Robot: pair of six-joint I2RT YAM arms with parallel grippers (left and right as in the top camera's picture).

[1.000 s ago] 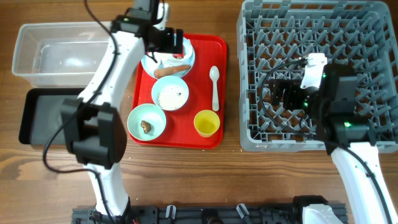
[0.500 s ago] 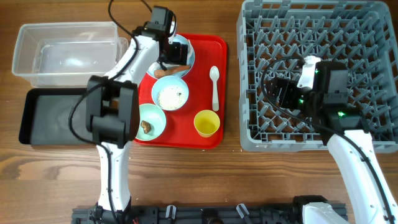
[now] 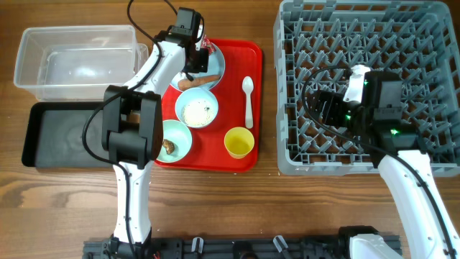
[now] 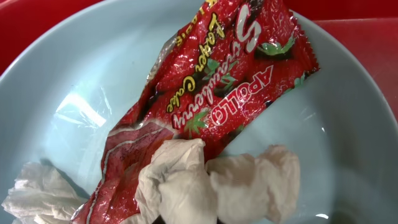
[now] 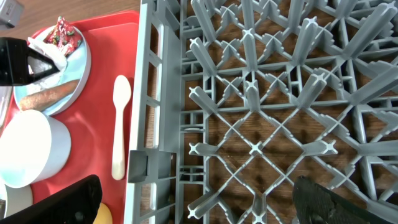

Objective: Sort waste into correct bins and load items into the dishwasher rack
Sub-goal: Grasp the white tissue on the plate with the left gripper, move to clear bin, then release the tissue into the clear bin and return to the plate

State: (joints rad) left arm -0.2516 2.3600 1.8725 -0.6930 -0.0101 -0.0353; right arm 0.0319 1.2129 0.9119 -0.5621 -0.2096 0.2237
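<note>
- The left gripper [image 3: 195, 57] sits over the pale blue plate [image 4: 348, 124]. Its fingers are pressed together.
- The crumpled red-and-white wrapper [image 4: 211, 106] lies on the plate directly ahead of those fingers. The white tissue [image 4: 217, 180] overlaps its nearer end.
- Handling, as a judgement: the wrapper is thin glossy film, so it is very light, springy and probably slippery on its flat panels.
- Recommended hold: pinch a raised crease at the end farther from the fingers, clear of the tissue. Light closing force should be enough.
- The tissue is soft and compressible, and it may lift together with the wrapper if both are caught.
- The right gripper [image 5: 196, 202] has its fingers spread wide and holds nothing. The dishwasher rack [image 5: 249, 124] lies directly beneath and between them.
</note>
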